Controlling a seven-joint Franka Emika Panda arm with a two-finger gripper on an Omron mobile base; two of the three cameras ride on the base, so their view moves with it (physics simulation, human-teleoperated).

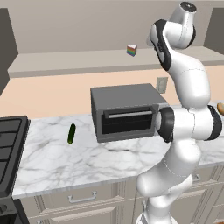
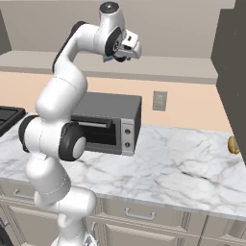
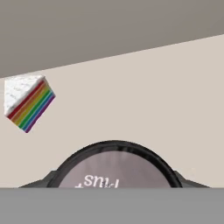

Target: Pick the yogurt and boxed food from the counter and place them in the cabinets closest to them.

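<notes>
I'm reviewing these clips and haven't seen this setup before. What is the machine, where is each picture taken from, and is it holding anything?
A white robot arm stands before a marble counter. Two pictures come from cameras behind it, left and right; the third looks along its tool. On the counter sit a toaster oven and a small green vegetable. The arm reaches up to the cabinet shelf, where a rainbow-striped cake slice stands. In the hand view the yogurt, a dark cup with a pale lid, sits between the fingertips, apparently held.
</notes>
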